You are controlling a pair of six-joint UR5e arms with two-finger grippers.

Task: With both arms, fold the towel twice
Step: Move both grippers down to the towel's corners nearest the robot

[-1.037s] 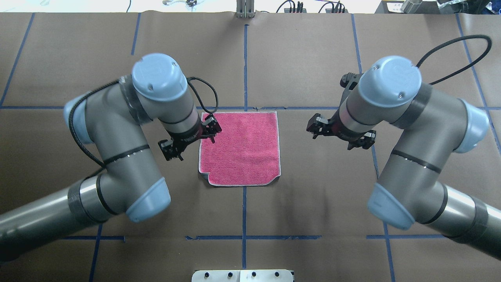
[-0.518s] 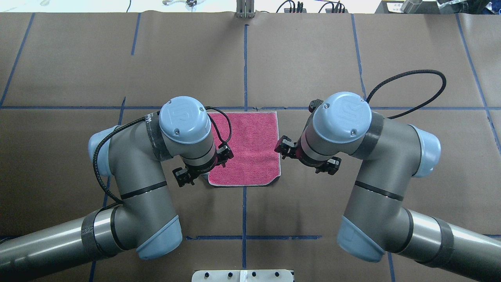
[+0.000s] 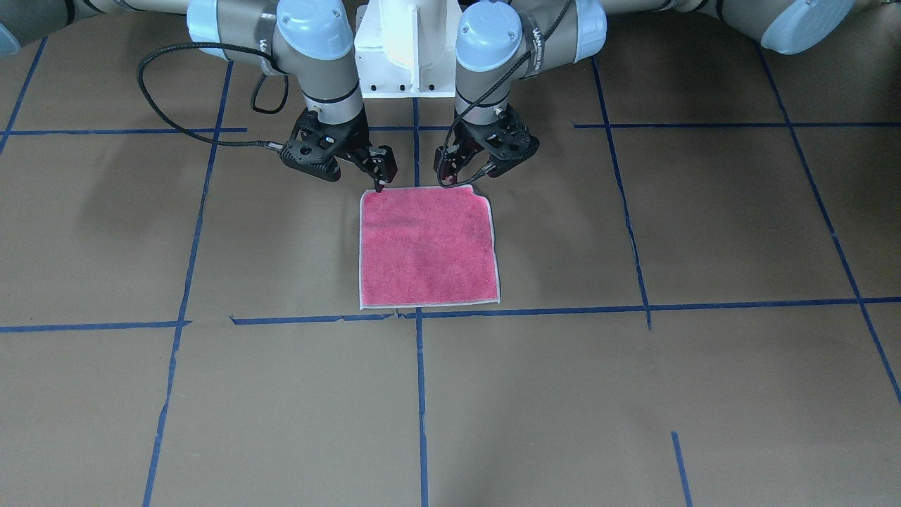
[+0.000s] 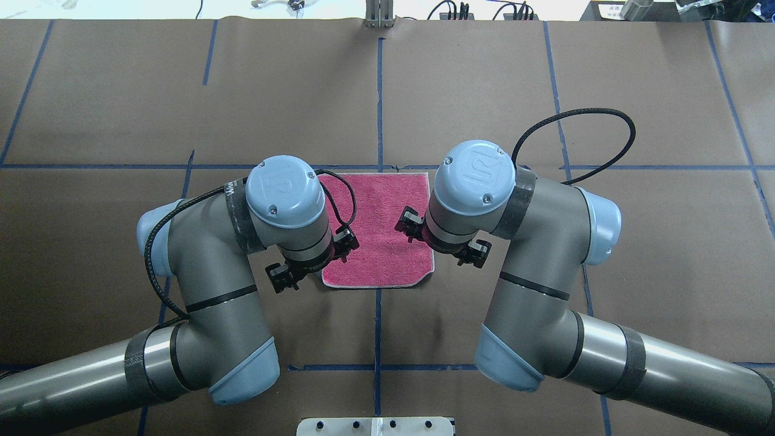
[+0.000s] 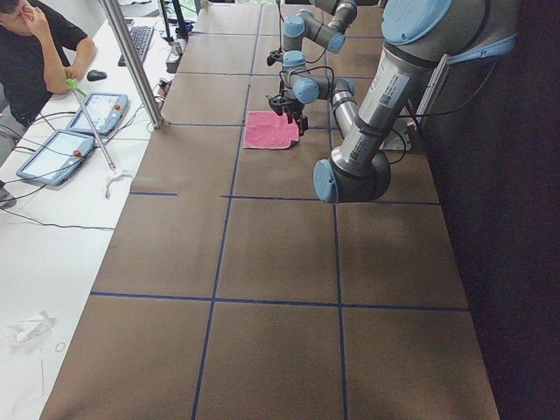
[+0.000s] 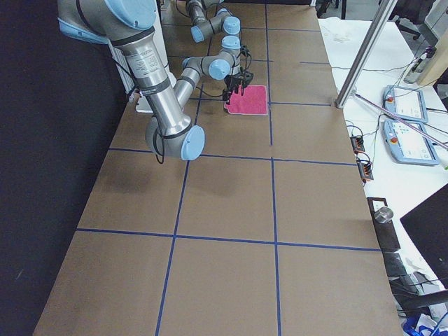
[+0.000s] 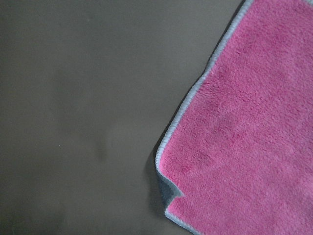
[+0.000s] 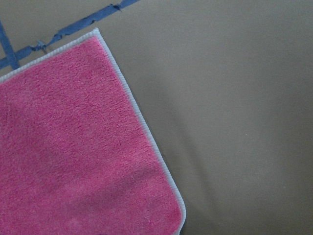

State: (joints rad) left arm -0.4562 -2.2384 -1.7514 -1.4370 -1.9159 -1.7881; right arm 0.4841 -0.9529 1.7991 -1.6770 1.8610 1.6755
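Though flat, fuzzy pink towel (image 3: 429, 246); left end effector (image 3: 461, 172), right end effector (image 3: 379, 172) both spread.

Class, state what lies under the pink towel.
The towel lies flat on the brown table cover. One turned corner shows its grey underside. The cover directly beneath is hidden.

Robot lab: teach pendants (image 5: 54, 156), seated op. (image 5: 35, 48); tape-gridded table (image 4: 484, 91).
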